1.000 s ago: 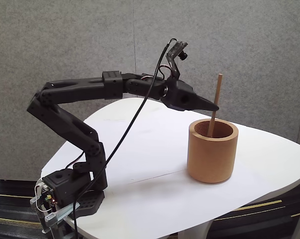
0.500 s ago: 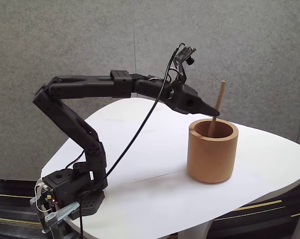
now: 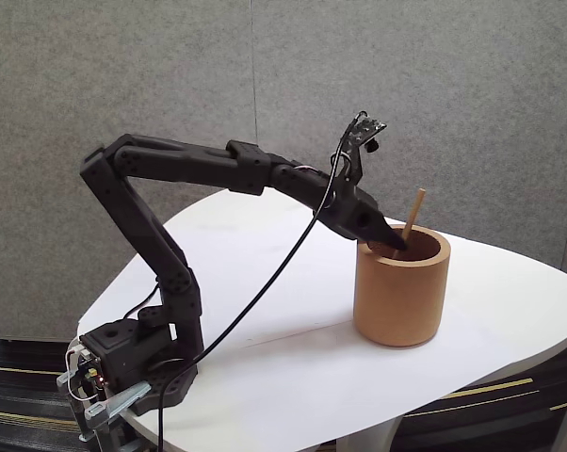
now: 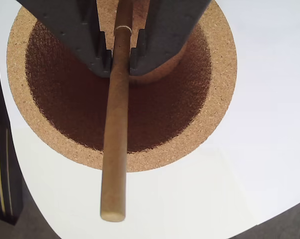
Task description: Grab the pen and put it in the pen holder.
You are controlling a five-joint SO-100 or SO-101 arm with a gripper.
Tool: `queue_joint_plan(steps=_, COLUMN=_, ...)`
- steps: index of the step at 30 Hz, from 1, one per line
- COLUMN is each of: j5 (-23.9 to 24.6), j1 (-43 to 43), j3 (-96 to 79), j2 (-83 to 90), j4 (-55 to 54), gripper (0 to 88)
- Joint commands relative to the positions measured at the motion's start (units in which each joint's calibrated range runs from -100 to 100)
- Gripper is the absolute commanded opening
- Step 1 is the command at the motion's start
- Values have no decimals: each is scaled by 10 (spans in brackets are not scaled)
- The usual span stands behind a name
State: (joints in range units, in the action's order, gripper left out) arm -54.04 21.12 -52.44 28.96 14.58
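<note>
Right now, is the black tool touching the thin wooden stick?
Touching. In the wrist view the black tool has both fingers pressed against the thin tan wooden stick, with no gap either side.

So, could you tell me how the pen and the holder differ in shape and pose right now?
The pen is a thin straight stick, whereas the holder is a wide, thick-walled cup. The pen leans at a tilt, its lower end inside the cup; the holder stands upright on the table. The pen is clamped in the gripper; the holder stands free. Both are plain and tan-brown.
</note>
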Motion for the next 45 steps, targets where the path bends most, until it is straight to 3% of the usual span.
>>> queue_joint_plan(steps=1, j5=2, j1=-1, j3=33, j2=-5, j4=-2, gripper=5)
queue_joint_plan(steps=20, j5=2, j1=2, j3=8, j2=-5, j4=-2, gripper=13)
queue_joint_plan(steps=27, j5=2, j1=3, j3=8, j2=-4, j4=-2, gripper=239)
queue_joint_plan(steps=29, j5=2, j1=3, j3=8, j2=-4, j4=-2, gripper=269)
queue_joint_plan(steps=45, j5=2, j1=0, j3=28, j2=3, j4=-1, gripper=274)
